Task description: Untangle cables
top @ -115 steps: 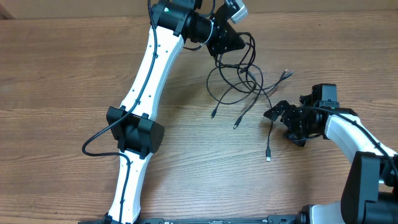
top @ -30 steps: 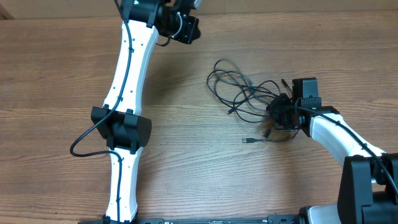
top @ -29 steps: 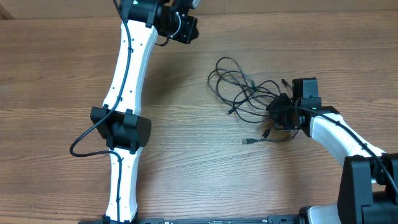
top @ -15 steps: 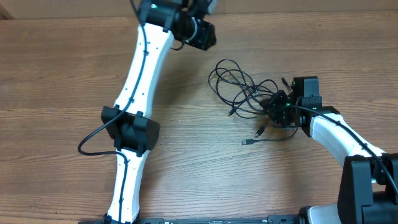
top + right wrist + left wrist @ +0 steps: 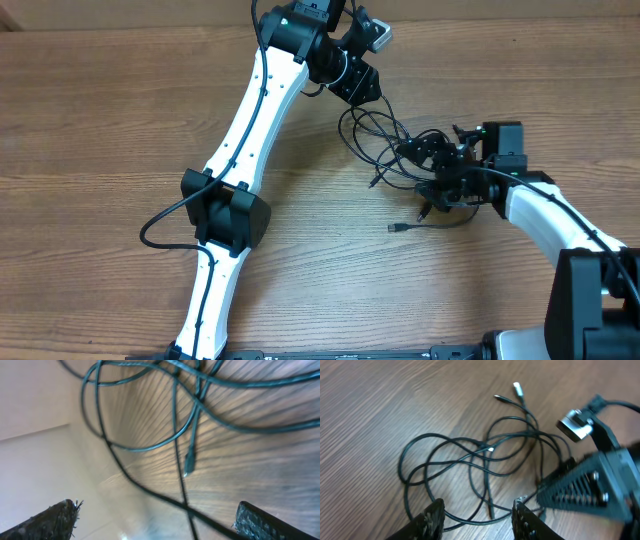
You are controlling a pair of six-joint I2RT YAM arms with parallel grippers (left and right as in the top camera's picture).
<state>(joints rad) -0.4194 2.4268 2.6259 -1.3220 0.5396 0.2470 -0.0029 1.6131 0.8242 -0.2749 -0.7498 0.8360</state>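
As the left tool (image 5: 479, 521) gapes, cables (image 5: 487, 450) lie tangled

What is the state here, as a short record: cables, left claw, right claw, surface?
cables: black, looped over one another in one tangle
plug end: lies out of the tangle, on bare wood
left claw: open, above the tangle, holding nothing
right claw: open at the tangle's edge; contact unclear
surface: wooden table
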